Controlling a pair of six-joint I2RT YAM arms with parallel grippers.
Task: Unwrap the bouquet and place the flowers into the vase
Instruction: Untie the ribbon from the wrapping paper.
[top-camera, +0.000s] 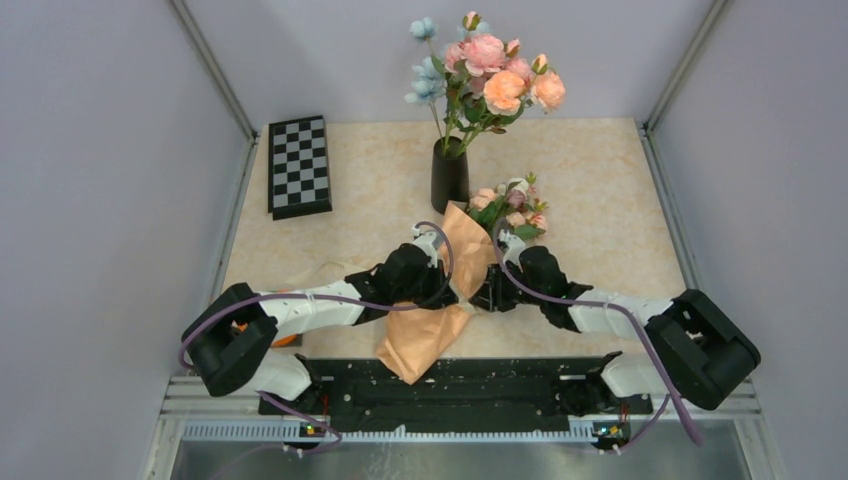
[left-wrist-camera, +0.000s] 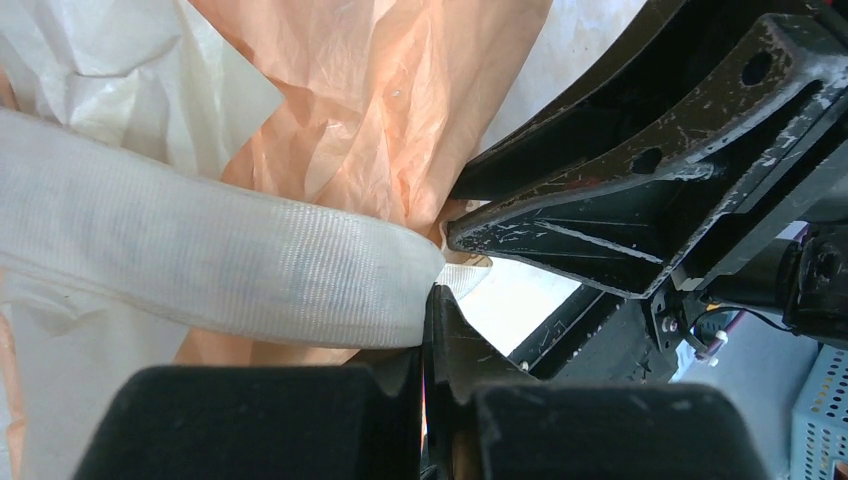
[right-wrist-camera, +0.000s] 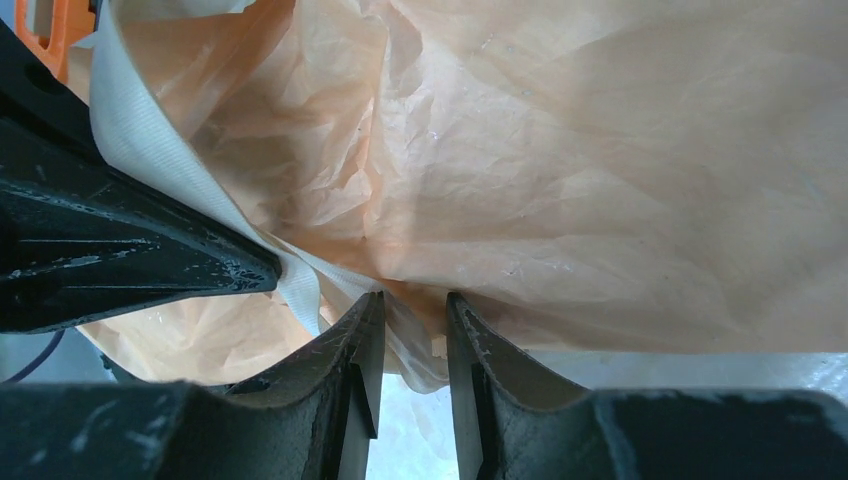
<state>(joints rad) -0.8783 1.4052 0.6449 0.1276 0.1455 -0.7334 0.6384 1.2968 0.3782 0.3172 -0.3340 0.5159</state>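
Note:
The bouquet lies on the table, its peach-orange paper (top-camera: 430, 335) spread toward the near edge. The flowers (top-camera: 510, 208), cream, pink and mauve roses, stick out at its far end beside the black vase (top-camera: 449, 180). My left gripper (top-camera: 452, 288) meets the wrap from the left and is shut (left-wrist-camera: 432, 300) on the white ribbon (left-wrist-camera: 200, 250). My right gripper (top-camera: 487, 293) comes in from the right. Its jaws (right-wrist-camera: 415, 305) stand apart, and a loose loop of the ribbon (right-wrist-camera: 600, 180) hangs between them unpinched. The ribbon (right-wrist-camera: 140, 130) runs past the left gripper's fingers (right-wrist-camera: 150, 260).
The vase holds a taller bunch of pink, orange and pale-blue flowers (top-camera: 490, 75). A folded chessboard (top-camera: 298, 165) lies at the back left. Something orange (top-camera: 285, 340) shows under the left arm. A black rail (top-camera: 450, 385) runs along the near edge.

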